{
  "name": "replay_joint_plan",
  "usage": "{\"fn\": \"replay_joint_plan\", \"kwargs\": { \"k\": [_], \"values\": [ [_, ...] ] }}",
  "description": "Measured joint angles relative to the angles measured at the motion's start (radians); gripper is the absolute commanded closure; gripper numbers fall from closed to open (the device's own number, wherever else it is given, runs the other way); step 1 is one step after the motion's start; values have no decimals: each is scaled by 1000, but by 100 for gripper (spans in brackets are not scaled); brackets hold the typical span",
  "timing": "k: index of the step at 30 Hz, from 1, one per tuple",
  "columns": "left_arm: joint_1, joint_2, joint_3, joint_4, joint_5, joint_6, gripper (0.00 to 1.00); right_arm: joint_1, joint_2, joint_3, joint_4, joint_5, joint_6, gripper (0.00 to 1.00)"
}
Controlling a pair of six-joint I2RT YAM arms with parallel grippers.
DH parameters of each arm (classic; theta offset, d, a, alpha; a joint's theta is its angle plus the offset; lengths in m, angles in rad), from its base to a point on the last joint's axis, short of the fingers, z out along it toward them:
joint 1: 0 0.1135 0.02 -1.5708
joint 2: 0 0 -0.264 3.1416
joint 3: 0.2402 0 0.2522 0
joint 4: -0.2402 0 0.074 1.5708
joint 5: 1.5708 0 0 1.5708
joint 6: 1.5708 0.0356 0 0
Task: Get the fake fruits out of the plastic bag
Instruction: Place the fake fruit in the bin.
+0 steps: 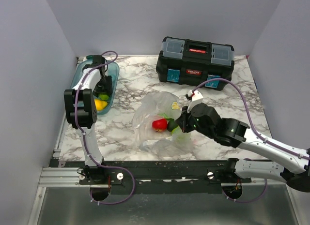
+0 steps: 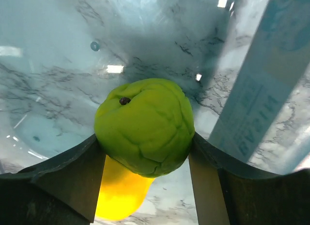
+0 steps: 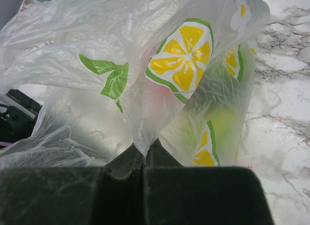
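Lime-green fruit (image 2: pixel 144 123) clamped in left tool (image 2: pixel 145 150) (one yellow fruit (image 2: pixel 121 193) below); right tool (image 3: pixel 144 159) pinches bag (image 3: pixel 72 113).

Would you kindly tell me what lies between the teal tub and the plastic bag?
Nothing: the top view shows only bare marble tabletop separating the tub from the bag.

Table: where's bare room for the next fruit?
Bare marble between tub and toolbox, and between toolbox and right arm. Crowded: the tub, with a yellow fruit and the left hand gripping a green fruit; mid-table, the bag in the right hand.
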Motion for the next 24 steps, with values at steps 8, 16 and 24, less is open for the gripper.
{"fn": "replay_joint_plan", "kwargs": {
  "k": [8,16,24],
  "values": [
    [0,36,8,-26,8,3,22,0,3,1,1,-14,-3,99],
    [0,36,9,-43,9,5,4,0,3,10,1,-15,-3,99],
    [0,-14,2,-64,8,-4,3,0,30,32,2,-15,-2,99]
  ]
}}
